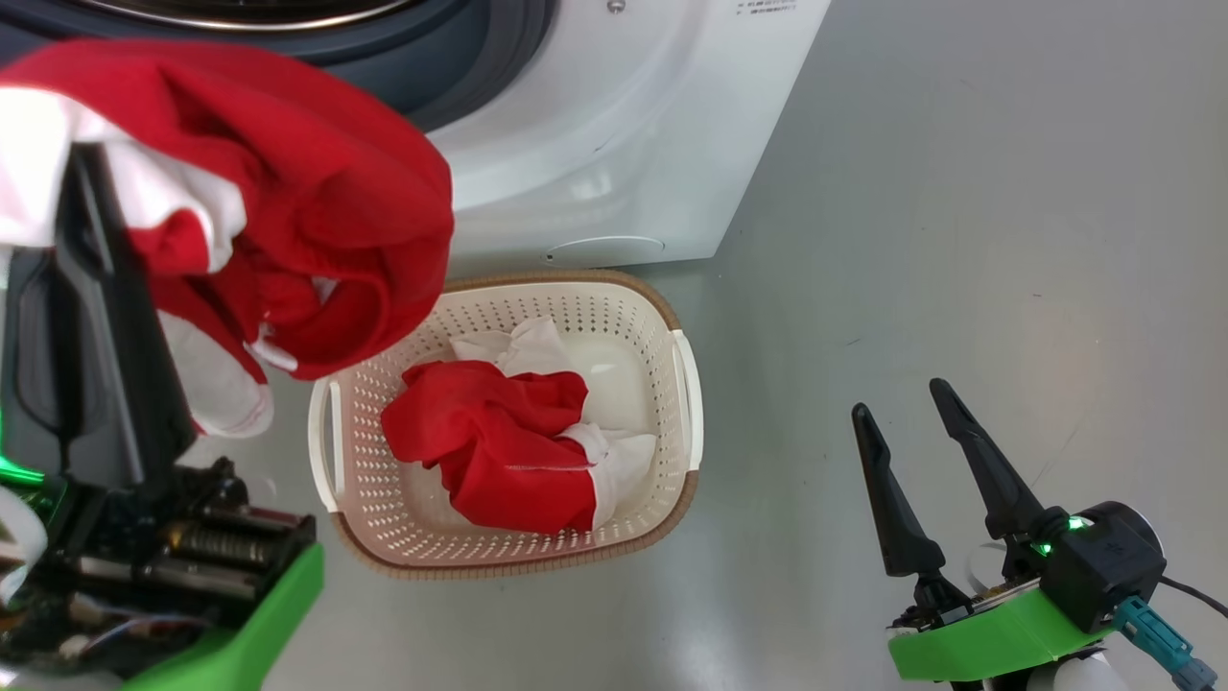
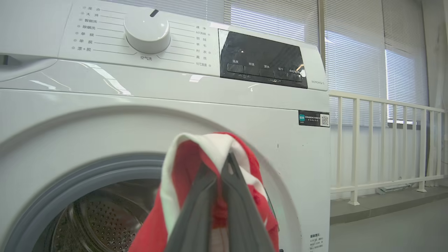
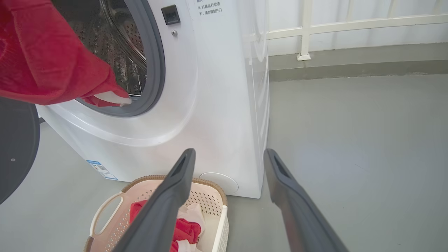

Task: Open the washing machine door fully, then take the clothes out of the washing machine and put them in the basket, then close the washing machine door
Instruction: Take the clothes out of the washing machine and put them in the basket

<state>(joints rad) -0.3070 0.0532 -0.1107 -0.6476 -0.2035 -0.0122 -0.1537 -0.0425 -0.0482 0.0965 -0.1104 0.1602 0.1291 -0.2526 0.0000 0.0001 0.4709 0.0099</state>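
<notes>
**A:** Left end effector, what do you note?

**B:** Clenched. Its two dark fingers are pressed together on a red-and-white garment, with cloth draped over the tips. The garment hangs in the air in front of the washing machine, about level with the drum opening.

**A:** Where is that relative to the basket?

**B:** Above it and off to the robot's left (its own left, not mine). The garment is clear of the basket. One white-edged corner sits close to the grey rubber ring, but I cannot tell whether it touches.

**A:** And the basket itself?

**B:** It stands on the grey floor, just in front of the machine's base. A second garment, red with white panels, lies crumpled inside it.

**A:** The washing machine door?

**B:** Swung out. Its dark rim shows at the left of the right wrist view. The opening is uncovered and the perforated steel drum is plain to see.

**A:** Right end effector?

**B:** Released, fingers spread wide with nothing between them. It hovers over bare floor to the right of the basket, well apart from both garments.
</notes>
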